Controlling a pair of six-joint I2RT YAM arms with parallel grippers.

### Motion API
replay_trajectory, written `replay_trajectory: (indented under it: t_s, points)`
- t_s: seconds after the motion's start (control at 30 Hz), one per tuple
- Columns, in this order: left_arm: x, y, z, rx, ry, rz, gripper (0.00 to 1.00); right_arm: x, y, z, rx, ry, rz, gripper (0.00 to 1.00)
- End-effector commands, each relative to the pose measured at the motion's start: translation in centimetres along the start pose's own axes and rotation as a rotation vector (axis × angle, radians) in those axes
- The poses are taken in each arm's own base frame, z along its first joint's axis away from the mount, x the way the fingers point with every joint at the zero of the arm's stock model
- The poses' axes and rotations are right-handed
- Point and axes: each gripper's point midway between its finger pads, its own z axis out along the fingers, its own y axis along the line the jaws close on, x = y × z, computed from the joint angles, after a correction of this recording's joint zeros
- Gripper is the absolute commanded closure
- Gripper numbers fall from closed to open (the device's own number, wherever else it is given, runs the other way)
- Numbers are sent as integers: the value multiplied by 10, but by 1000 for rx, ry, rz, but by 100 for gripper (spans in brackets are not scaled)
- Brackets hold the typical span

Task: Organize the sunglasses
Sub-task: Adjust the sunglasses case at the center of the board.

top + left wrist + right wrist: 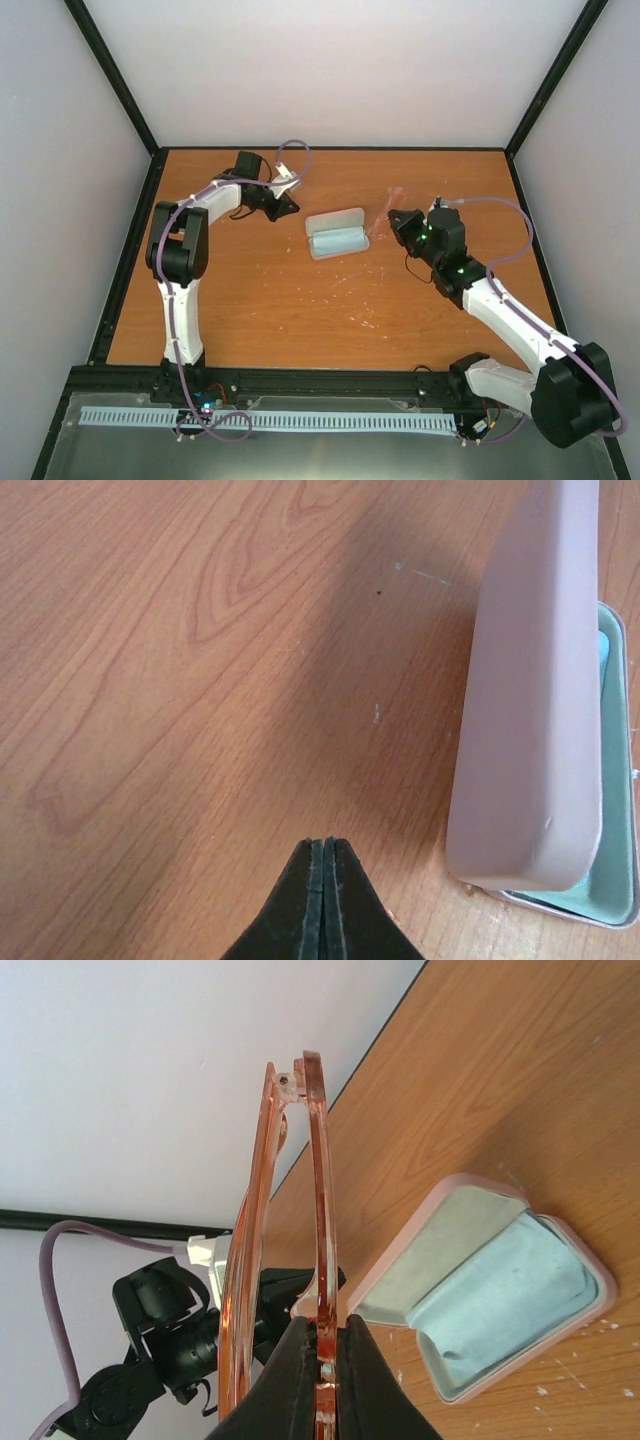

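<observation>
Half done, by my reading: the pink case (440,1245) lies open near the middle of the bench (250,300), somewhat toward the far edge, with the light blue cloth (510,1300) inside it. The sunglasses (321,1210) look folded and are off the wood. The right gripper (322,1338) pinches them narrowly by the frame and holds them in the air just beside the case, on the side of the right edge. Left to do, I judge: lower them into the case, let go, and close the lid (530,700).

The left gripper (323,848) has its fingers pressed together on nothing, just beside the case on the side of the left edge.

Only the right wrist view shows the amber frame plainly and the grip on it; from above the glasses are a faint pink smear against the wood. Only the left wrist view shows the lid's outside and that the left fingers are empty. The overhead view alone shows both arms flanking the case
</observation>
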Motion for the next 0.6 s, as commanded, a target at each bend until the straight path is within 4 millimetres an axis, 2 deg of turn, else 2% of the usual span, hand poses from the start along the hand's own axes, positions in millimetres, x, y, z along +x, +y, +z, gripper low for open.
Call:
replay_trajectory:
  t_s: [0.0, 0.27, 0.57]
  points:
    - [-10, -3, 4, 28, -20, 11, 98, -11, -11, -13, 36, -81, 41, 97]
    - [0, -28, 29, 123, 17, -30, 97, -16, -22, -24, 71, -126, 62, 97]
    - [1, -48, 37, 178, 38, -32, 96, -20, -23, -31, 91, -149, 63, 97]
